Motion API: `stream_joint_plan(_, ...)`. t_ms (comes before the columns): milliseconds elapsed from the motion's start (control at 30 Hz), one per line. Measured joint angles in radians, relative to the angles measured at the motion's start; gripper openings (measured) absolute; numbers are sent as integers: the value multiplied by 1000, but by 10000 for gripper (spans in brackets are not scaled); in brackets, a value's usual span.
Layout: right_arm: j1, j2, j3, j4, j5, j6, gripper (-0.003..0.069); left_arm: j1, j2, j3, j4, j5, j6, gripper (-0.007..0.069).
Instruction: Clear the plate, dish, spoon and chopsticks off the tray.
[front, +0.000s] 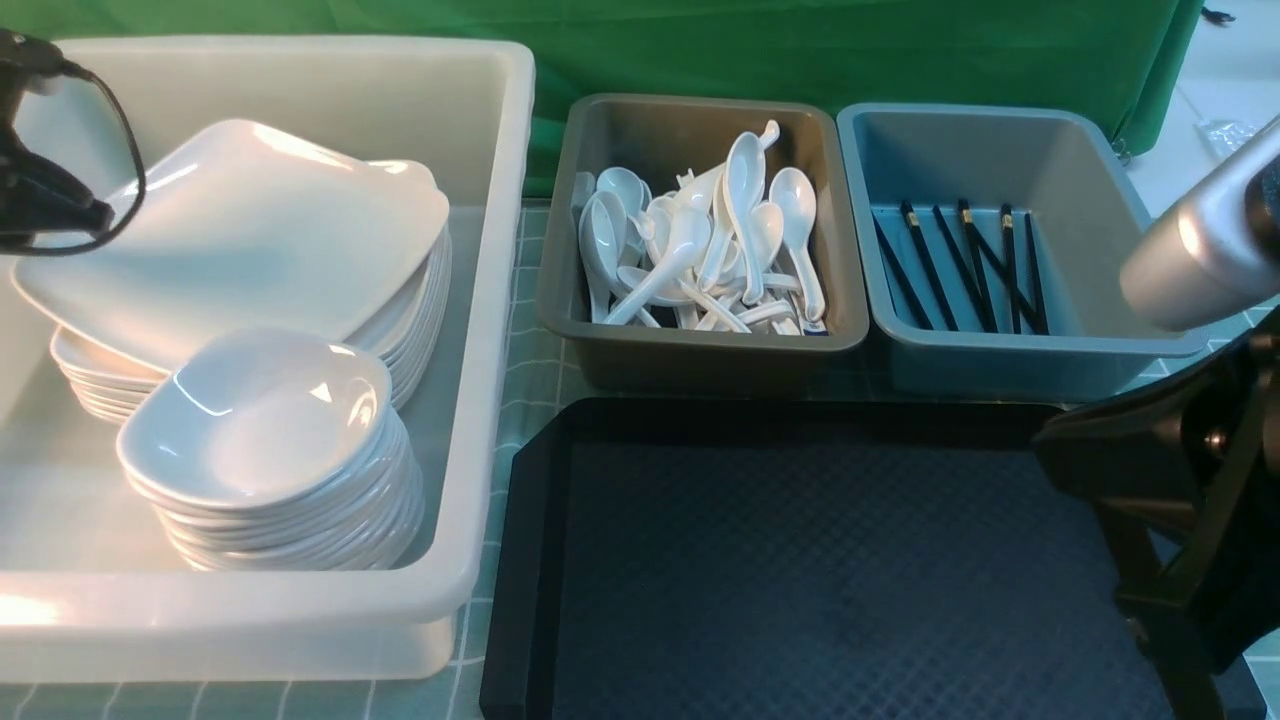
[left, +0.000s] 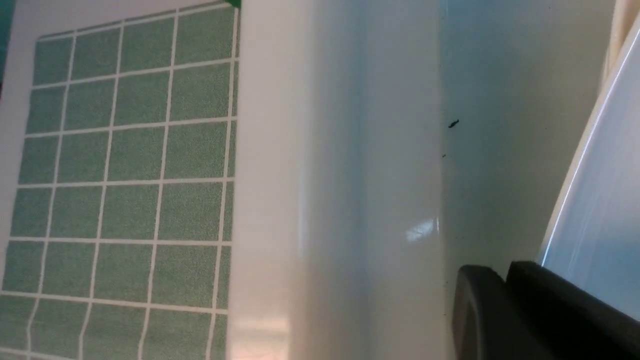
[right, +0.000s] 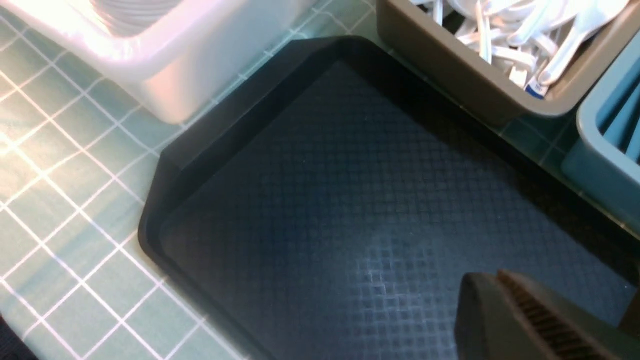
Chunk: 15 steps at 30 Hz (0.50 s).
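Note:
The black tray (front: 800, 560) lies bare at the front centre, with nothing on its textured floor (right: 320, 190). A large white plate (front: 240, 230) rests tilted on top of a plate stack in the white tub (front: 480, 300). A small dish (front: 260, 410) tops a second stack in front of it. My left gripper (left: 505, 272) is at the plate's left edge, inside the tub, its jaws together with nothing seen between them. My right gripper (right: 495, 277) hovers shut over the tray's right part. Several white spoons (front: 700, 240) fill the grey tub. Black chopsticks (front: 960, 265) lie in the blue tub.
The grey tub (front: 700, 345) and blue tub (front: 1000, 350) stand side by side just behind the tray. The white tub's wall (left: 340, 175) is close beside my left fingers. A green checked mat (right: 60, 165) covers the table, and a green curtain hangs behind.

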Motion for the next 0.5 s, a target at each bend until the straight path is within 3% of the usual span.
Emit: stream_joint_plan(500, 0, 0, 0, 0, 6, -28, 55, 0, -21, 0, -151, 233, 42, 54)
